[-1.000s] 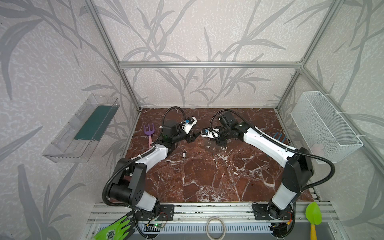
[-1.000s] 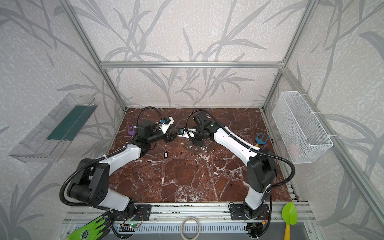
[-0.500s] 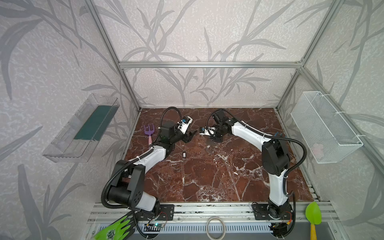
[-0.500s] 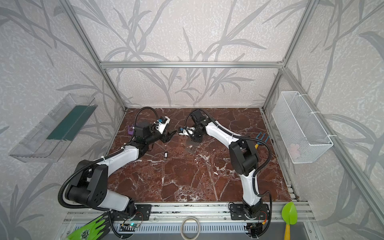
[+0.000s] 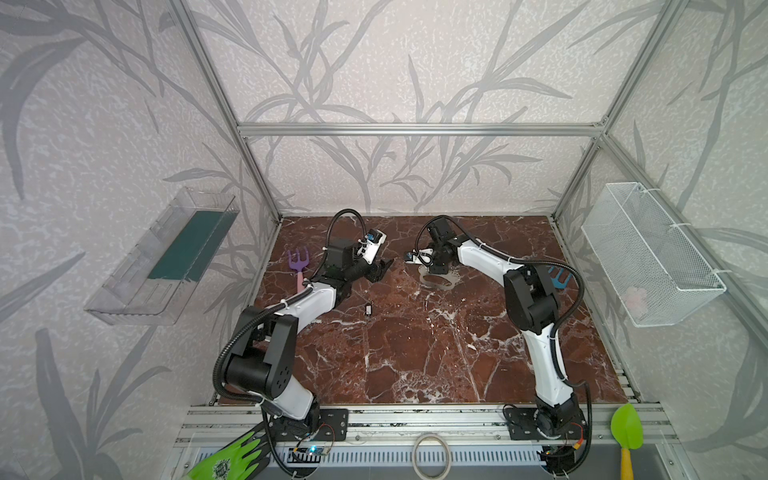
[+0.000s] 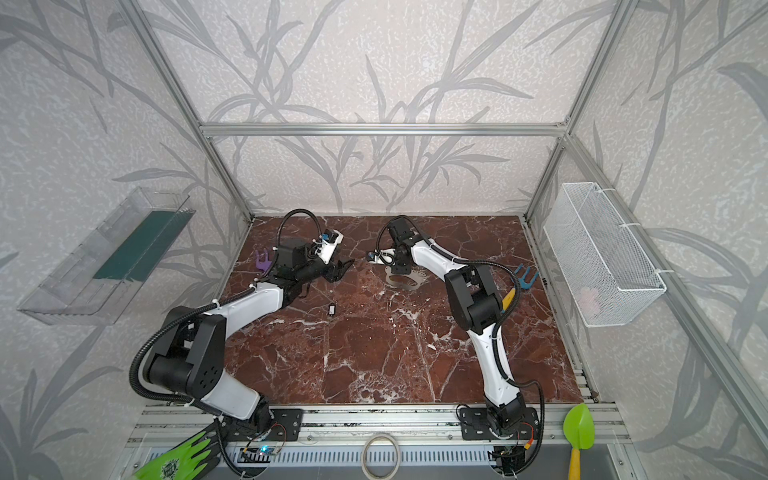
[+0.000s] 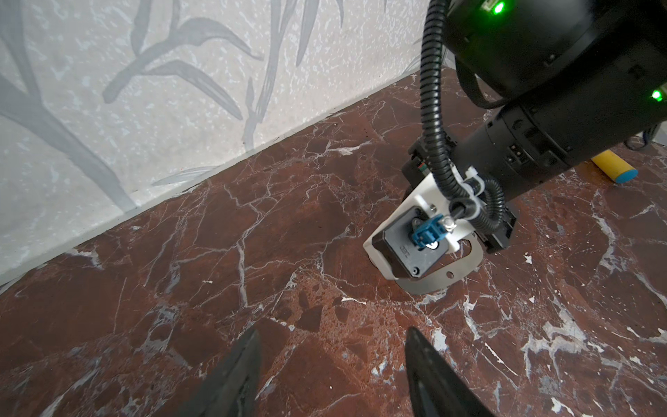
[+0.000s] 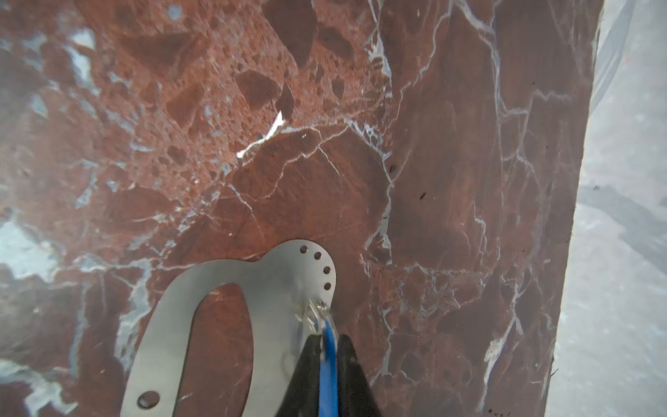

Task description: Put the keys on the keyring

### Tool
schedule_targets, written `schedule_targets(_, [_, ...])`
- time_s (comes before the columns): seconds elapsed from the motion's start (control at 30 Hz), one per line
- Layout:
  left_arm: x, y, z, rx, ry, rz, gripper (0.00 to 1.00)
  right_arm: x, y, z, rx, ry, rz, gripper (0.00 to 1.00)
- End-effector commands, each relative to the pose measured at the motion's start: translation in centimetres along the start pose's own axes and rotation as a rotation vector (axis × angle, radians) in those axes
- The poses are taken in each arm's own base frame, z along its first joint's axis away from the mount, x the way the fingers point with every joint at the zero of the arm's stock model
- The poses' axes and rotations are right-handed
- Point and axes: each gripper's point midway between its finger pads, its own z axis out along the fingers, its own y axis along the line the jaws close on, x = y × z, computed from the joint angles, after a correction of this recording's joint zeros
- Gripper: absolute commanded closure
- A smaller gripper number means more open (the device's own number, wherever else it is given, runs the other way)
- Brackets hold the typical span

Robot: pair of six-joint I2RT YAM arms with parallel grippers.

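The keyring is a flat grey plate with an oval cut-out, lying on the marble floor. My right gripper points down at its edge by the row of small holes. Its fingers are shut on the blue tag of a key, and the silver end touches the plate. From above, the wrist hides these jaws. The black-and-white key lies alone on the floor. My left gripper hovers open and empty to the left of the keyring.
A purple fork lies by the left wall. A blue fork with a yellow handle lies behind the right arm. A wire basket hangs on the right wall and a clear bin on the left. A pale ring sits on the front rail.
The right arm's elbow has swung in toward the middle and folded up, while its gripper stayed at the keyring with the blue-tagged key. The left gripper has barely moved.
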Motion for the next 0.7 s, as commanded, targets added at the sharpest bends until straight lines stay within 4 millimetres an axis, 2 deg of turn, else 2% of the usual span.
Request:
schedule_targets(0.0, [-0.3,0.2,0.4,-0.004,0.005,-0.02,0.36,-1.4,-0.8,0.7,0.057,-0.032,-0.175,0.86])
schedule_targets(0.2, [0.0,0.4,0.2,-0.023,0.012,-0.024,0.36,-1.9,-1.0,2.2,0.111,-0.048,-0.255,0.88])
schedule_targets(0.33, [0.4,0.3,-0.1,-0.025,0.025,-0.035,0.35,-2.6,-2.6,2.2,0.19,-0.063,-0.22,0.72])
schedule_targets(0.37, [0.5,0.1,-0.2,-0.022,0.028,-0.035,0.35,-2.9,-3.2,1.8,0.201,-0.07,-0.179,0.7])
schedule_targets(0.5, [1.6,-0.3,-0.9,-0.017,0.096,-0.046,0.35,-4.1,-5.3,-2.2,0.196,-0.172,0.05,0.63])
schedule_targets(0.67, [3.4,0.1,-2.3,-0.081,0.182,-0.124,0.35,-4.3,-5.1,-7.4,0.113,-0.281,0.311,0.54])
